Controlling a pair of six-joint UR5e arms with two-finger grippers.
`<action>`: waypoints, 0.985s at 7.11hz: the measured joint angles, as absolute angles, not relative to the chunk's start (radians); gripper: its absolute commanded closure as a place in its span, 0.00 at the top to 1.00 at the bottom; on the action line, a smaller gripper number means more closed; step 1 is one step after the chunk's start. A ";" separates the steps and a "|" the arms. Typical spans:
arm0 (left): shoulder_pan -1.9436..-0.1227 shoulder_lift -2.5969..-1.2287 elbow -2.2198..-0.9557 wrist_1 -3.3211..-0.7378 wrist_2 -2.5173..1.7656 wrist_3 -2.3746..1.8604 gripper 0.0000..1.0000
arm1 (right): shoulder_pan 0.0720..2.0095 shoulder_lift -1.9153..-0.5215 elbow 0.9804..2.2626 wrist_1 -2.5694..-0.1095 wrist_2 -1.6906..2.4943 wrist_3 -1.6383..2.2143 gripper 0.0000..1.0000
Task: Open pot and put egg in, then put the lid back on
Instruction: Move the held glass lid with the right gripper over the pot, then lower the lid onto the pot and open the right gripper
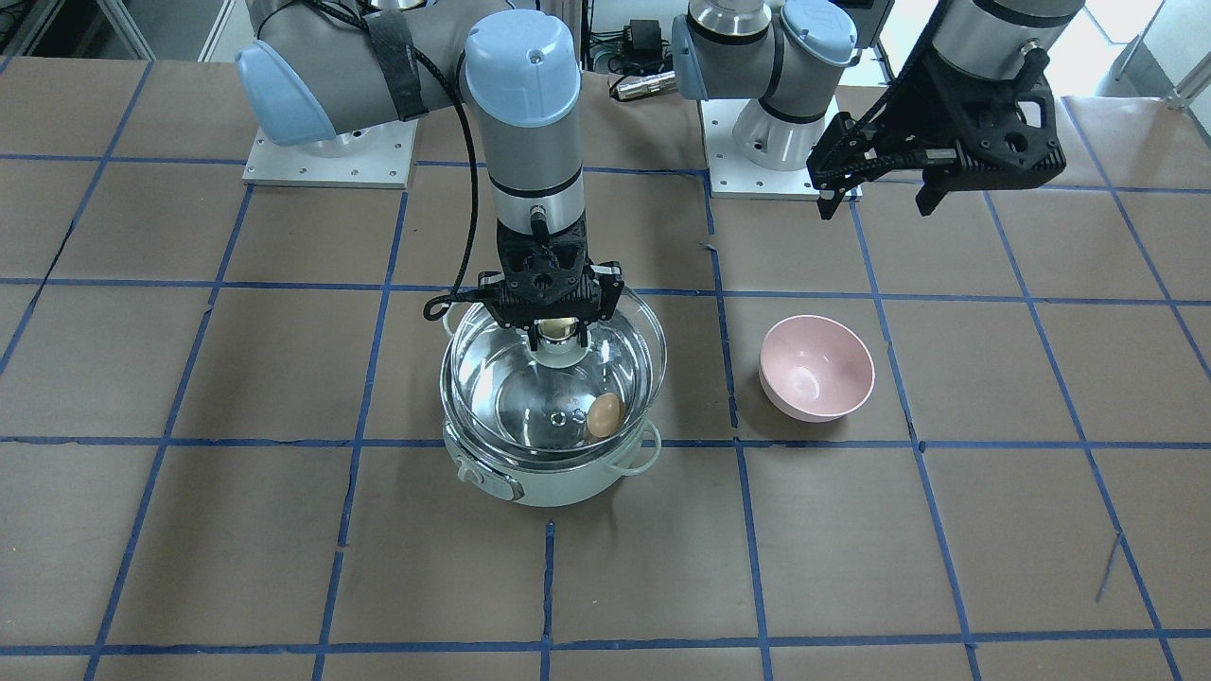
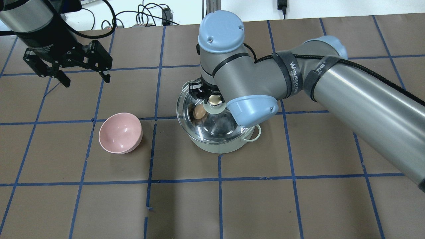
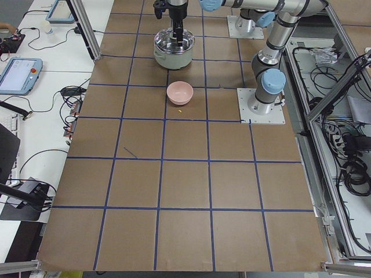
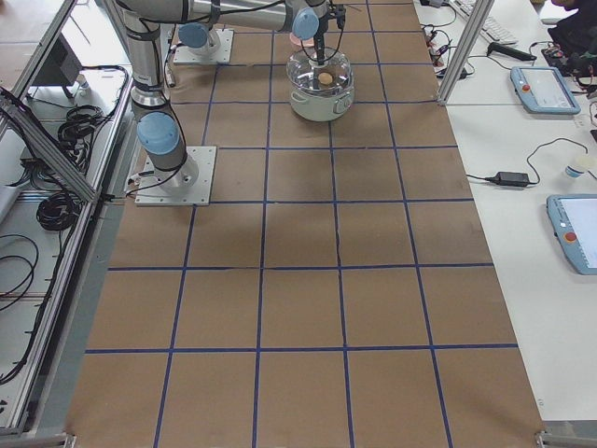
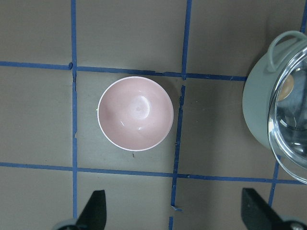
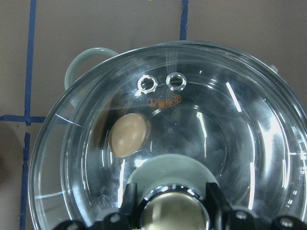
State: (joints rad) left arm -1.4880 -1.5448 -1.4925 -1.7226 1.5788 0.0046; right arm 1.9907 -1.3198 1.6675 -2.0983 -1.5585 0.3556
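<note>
Closest to the r. wrist cam is the beige-gold knob (image 6: pixel 169 213) of the lid (image 6: pixel 225 120). The right gripper (image 6: pixel 170 203) has its two fingers pressed on both sides of this knob, so it is closed on the lid and grips nothing else. The glass lid is over the pot (image 1: pixel 558 482) but not centred, shifted a bit toward the robot's base. Whether its rim touches the pot rim, I cannot tell. The egg (image 1: pixel 604 414) lies inside the pot on the steel bottom, seen through the glass. It is lower than the right gripper and off to the robot's left of it, near the wall and the 2 vent holes (image 6: pixel 161 82). The left gripper (image 1: pixel 876 203) hangs high w/ fingers spread wide and empty, apart from the pot. Under it, on the table (image 1: pixel 284 530), stands the pink bowl (image 1: pixel 816 367).
</note>
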 measured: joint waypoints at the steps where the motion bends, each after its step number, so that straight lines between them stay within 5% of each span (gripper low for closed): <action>1: -1.488 -1.545 -1.493 -1.723 1.578 0.005 1.00 | 1.991 -1.319 1.668 -2.097 -1.562 0.344 0.30; 5: -1.488 -1.545 -1.495 -1.723 1.577 0.005 1.00 | 1.987 -1.318 1.665 -2.091 -1.566 0.321 0.37; 7: -1.488 -1.545 -1.496 -1.723 1.576 0.005 1.00 | 1.981 -1.318 1.665 -2.092 -1.566 0.302 0.49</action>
State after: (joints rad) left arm -1.4880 -1.5447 -1.4959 -1.7227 1.5759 0.0046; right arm 1.9814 -1.3177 1.6647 -2.0916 -1.5662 0.3018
